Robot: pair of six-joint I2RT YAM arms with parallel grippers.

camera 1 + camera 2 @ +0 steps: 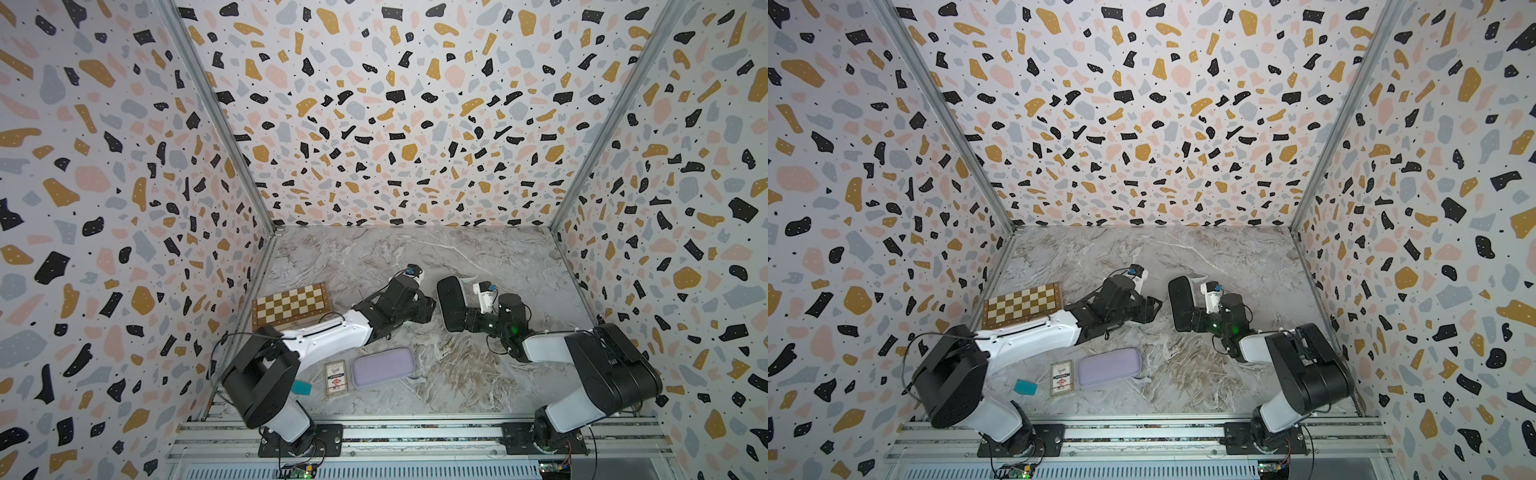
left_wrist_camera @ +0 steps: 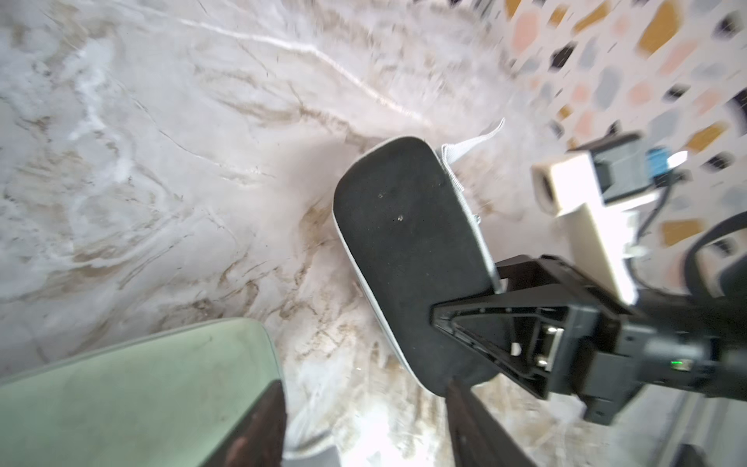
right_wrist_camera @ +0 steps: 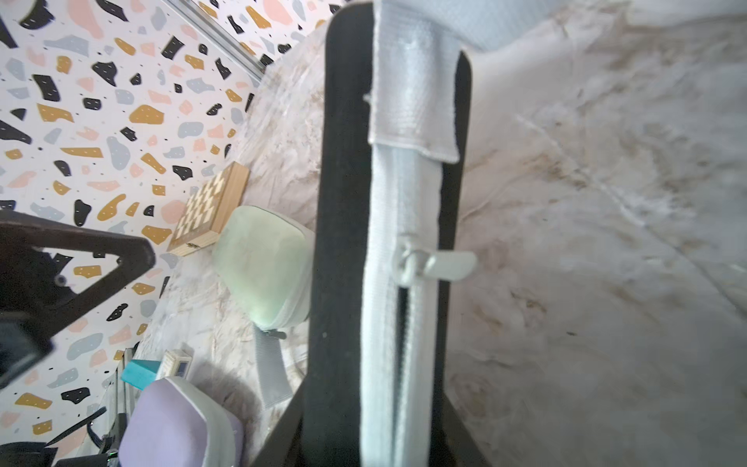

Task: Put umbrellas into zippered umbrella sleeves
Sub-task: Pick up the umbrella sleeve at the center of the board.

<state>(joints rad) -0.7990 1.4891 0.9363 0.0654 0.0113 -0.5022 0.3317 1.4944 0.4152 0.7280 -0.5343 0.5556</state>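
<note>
The marble table [image 1: 415,257] lay under both my arms. The chessboard box [image 1: 291,306] sat against the wall on my left, beyond my left forearm.

The black sleeve [image 1: 451,299] was tilted near the table's middle, a broad face turned up. My right gripper [image 1: 462,319] had it by the near end, jaws closed partway with one finger flat against each black face. I could not tell whether its lower edge touched the table.

The lilac sleeve [image 1: 383,367] lay flat and zipped near the front rail, closer to my left base.

The mint green sleeve [image 2: 133,388] was hidden beneath my left arm in both top views. My wrist cameras showed it lying between the chessboard box and the black sleeve, just outside one of my left fingers [image 2: 258,424].

My left gripper [image 2: 364,382] pointed at the black sleeve from just beside it. Its jaws were spread wide, with only bare table between them and nothing held.

A card deck [image 1: 336,377] lay just beside the lilac sleeve, and a teal block [image 1: 1025,387] was near it by my left base.

On the black sleeve's zippered edge, a grey strap [image 3: 412,101] hung at the far end. The zip pull [image 3: 440,265] sat about midway, with a dark slit open on the side toward my fingers.
</note>
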